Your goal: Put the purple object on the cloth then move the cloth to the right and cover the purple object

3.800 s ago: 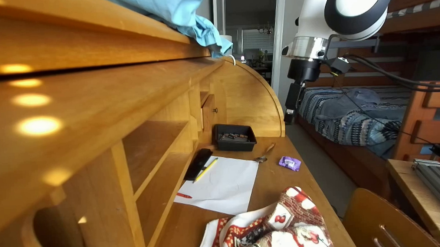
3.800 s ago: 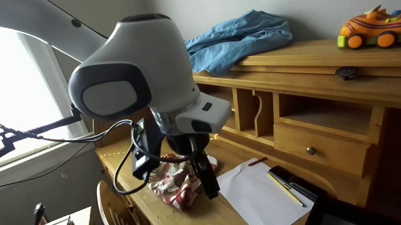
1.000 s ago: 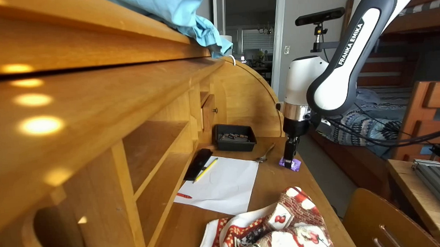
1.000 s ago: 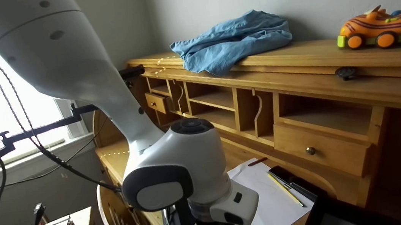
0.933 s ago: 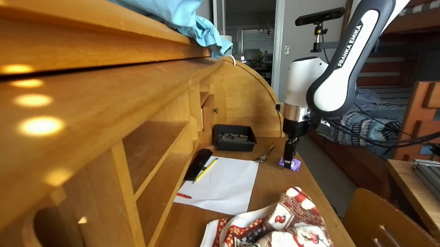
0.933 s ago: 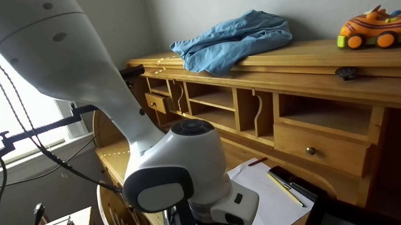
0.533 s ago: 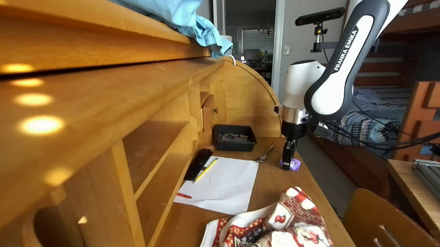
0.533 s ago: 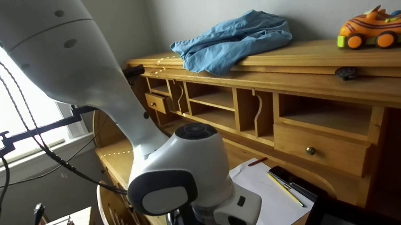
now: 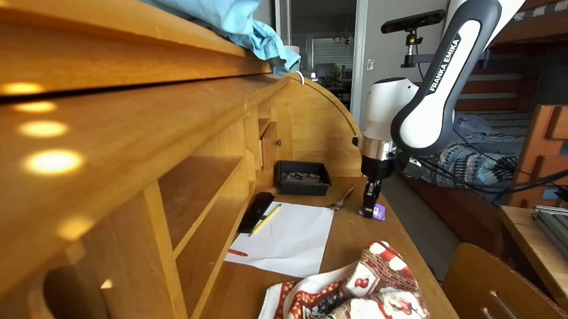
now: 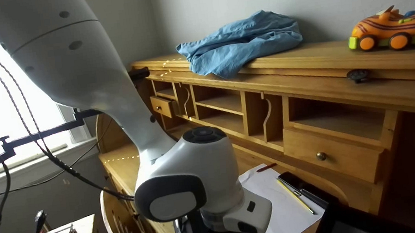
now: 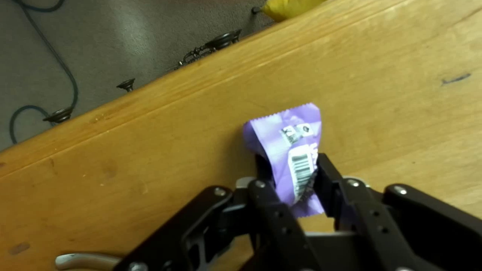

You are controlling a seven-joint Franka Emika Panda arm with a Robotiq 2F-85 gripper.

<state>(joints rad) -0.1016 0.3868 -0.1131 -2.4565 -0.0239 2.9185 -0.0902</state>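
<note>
The purple object (image 11: 282, 139), a small crinkled packet with a barcode, lies between the fingers of my gripper (image 11: 292, 167) in the wrist view. Both fingers press against its sides and the wrapper buckles between them. Seen in an exterior view, the gripper (image 9: 369, 211) points straight down at the desk top, with part of the purple object (image 9: 379, 212) showing beside the fingers. The cloth (image 9: 366, 290), printed in red, white and brown, lies crumpled at the near end of the desk. My arm hides it in an exterior view, where the fingertips are cut off at the bottom.
A white paper sheet (image 9: 292, 236) carries a yellow pencil (image 9: 266, 219); a black case (image 9: 256, 212) lies alongside. Behind are a spoon (image 9: 343, 198) and a black tray (image 9: 304, 189). Desk cubbies (image 9: 204, 191) border one side; the desk's front edge runs close to the packet.
Several seconds ago my gripper hung high above the desk; it came down to the purple object. Over the last second the jaws narrowed around the packet, which shifted slightly with the fingers.
</note>
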